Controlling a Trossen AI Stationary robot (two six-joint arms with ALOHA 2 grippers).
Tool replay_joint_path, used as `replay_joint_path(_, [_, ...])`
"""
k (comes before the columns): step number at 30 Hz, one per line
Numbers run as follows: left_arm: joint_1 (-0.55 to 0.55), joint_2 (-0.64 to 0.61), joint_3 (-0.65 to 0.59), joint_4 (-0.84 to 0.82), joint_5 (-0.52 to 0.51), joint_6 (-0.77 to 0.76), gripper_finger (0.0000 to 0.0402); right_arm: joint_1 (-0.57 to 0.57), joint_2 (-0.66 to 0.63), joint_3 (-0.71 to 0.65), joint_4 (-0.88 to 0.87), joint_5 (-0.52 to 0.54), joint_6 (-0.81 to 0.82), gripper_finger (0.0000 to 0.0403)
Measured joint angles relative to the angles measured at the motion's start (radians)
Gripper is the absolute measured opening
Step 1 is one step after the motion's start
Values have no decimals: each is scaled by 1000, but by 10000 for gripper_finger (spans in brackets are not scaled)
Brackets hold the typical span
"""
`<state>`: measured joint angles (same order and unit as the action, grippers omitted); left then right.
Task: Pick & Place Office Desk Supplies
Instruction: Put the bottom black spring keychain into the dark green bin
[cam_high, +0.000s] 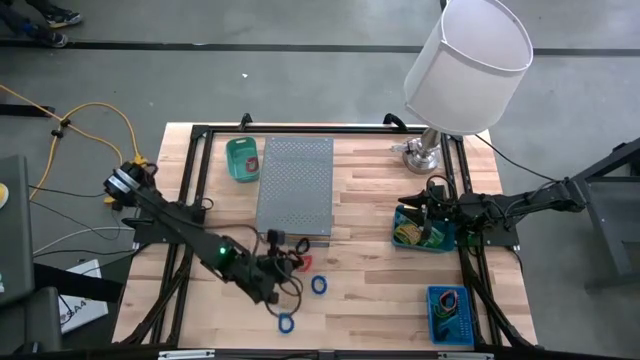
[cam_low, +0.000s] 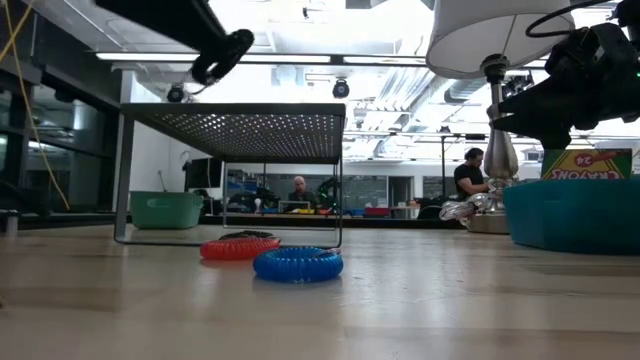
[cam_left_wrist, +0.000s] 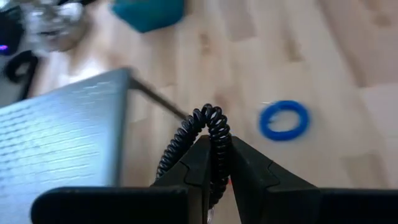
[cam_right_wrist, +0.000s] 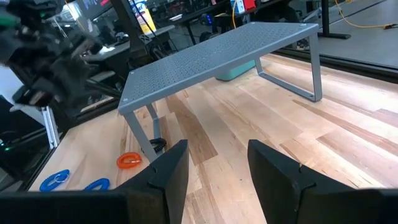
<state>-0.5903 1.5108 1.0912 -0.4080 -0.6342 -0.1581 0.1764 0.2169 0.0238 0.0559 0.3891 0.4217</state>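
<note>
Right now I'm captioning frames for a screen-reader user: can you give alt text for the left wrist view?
The left gripper is shut on a black coiled band, held above a light wooden table. A blue coiled ring lies on the wood beyond, with a grey perforated metal stand alongside.

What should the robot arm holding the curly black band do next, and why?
Probably lift it a little and carry it toward a bin. The left gripper is shut on the black coiled band, near the front edge of the grey perforated stand, so the pick looks done. The right gripper waits open over the teal bin.
</note>
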Motion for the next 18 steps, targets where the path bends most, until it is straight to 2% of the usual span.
replay_joint_path(8, [170, -155, 0, -185, -20, -58, 40, 0, 0, 0, 0, 0, 0, 153])
replay_joint_path(13, [342, -255, 0, -348, -16, -121, 40, 0, 0, 0, 0, 0, 0, 153])
replay_joint_path(18, [535, -326, 0, -455, 31, -142, 40, 0, 0, 0, 0, 0, 0, 153])
